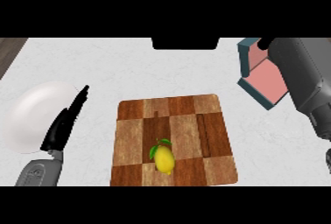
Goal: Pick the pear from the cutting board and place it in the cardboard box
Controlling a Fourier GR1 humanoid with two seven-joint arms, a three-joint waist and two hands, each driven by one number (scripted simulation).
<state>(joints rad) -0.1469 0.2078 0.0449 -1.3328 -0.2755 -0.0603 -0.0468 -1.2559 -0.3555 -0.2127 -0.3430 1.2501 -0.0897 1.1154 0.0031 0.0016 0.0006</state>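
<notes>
**Lemon on the board, box at the far right**

On the white bench (pixel 129 65) we see a wooden cutting board (pixel 187 113) with a checker pattern, lying near the front edge and about in the middle between left and right. The lemon (pixel 165 159) lies on the front part of this board, a little left of the board's centre line. It is yellow with green leaves at its far-left end, and nothing touches it.

At the far right corner of the bench we find the box (pixel 266 84). It shows teal outer walls and a pink inside, and it lies tilted, with its opening turned toward us. The right grey forearm (pixel 302 74) crosses over its right part and hides that side. This forearm runs from the far right corner down along the right edge. Of the right hand (pixel 328 158) only a dark bit shows over the box, at the far edge, so we cannot tell if its fingers are open or curled.

Near the left edge of the bench a white plate (pixel 32 116) rests on the surface. The left hand (pixel 65 124) is over the right rim of this plate, well apart from the board. Its black fingers are straight and point toward the far side; the hand is open and holds nothing. The left forearm (pixel 40 173) enters at the front left corner.

At the far edge, about the middle, a dark rectangle (pixel 184 43) sits on the bench.
</notes>
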